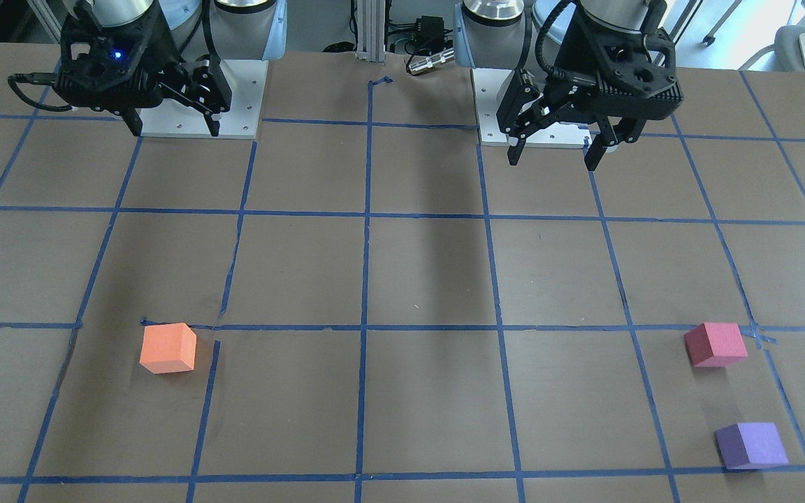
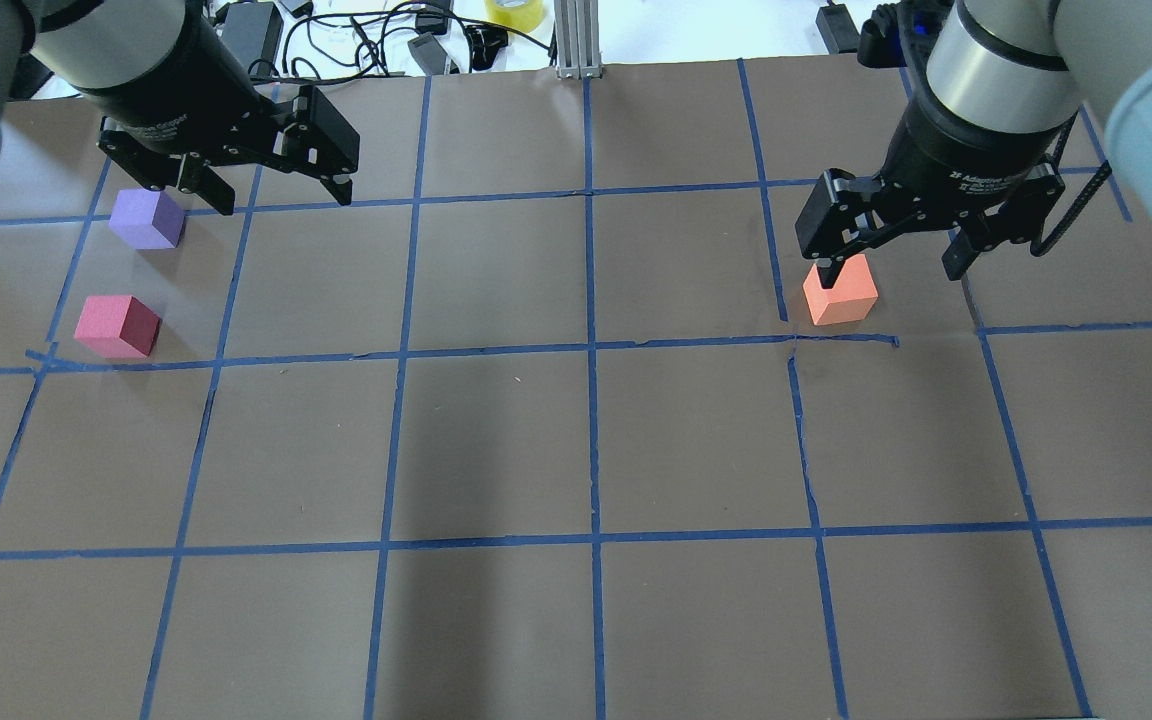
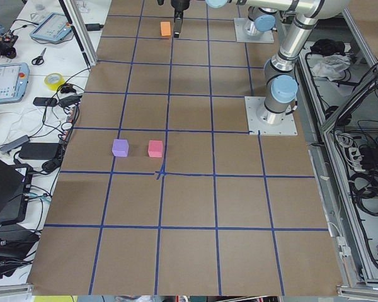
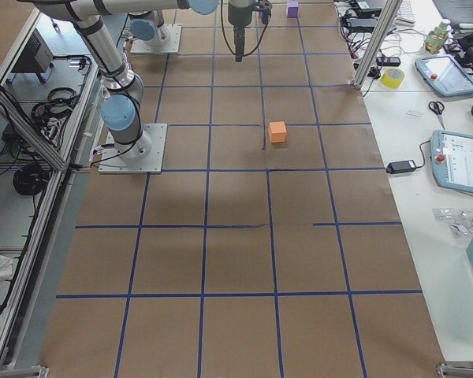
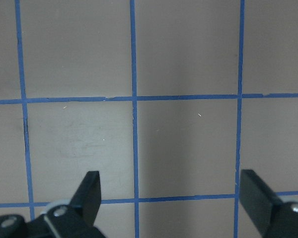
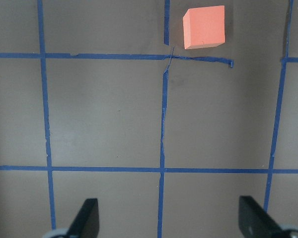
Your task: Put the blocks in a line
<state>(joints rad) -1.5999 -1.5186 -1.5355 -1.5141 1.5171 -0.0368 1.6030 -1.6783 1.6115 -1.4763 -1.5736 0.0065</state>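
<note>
The orange block (image 2: 840, 290) sits on the table on the right side; it also shows in the front view (image 1: 168, 348) and the right wrist view (image 6: 204, 27). The pinkish-red block (image 2: 117, 326) and the purple block (image 2: 147, 218) sit close together at the far left, apart from each other. My right gripper (image 2: 891, 265) is open and empty, held high; the orange block lies ahead of its fingertips (image 6: 87, 215). My left gripper (image 2: 281, 195) is open and empty, held high to the right of the purple block. The left wrist view shows only its fingertips (image 5: 89, 196) over bare table.
The table is brown paper with a blue tape grid (image 2: 591, 350). Both arm base plates (image 1: 200, 105) stand at the robot's edge. Cables, a tape roll (image 2: 514, 12) and a metal post (image 2: 576, 40) lie beyond the far edge.
</note>
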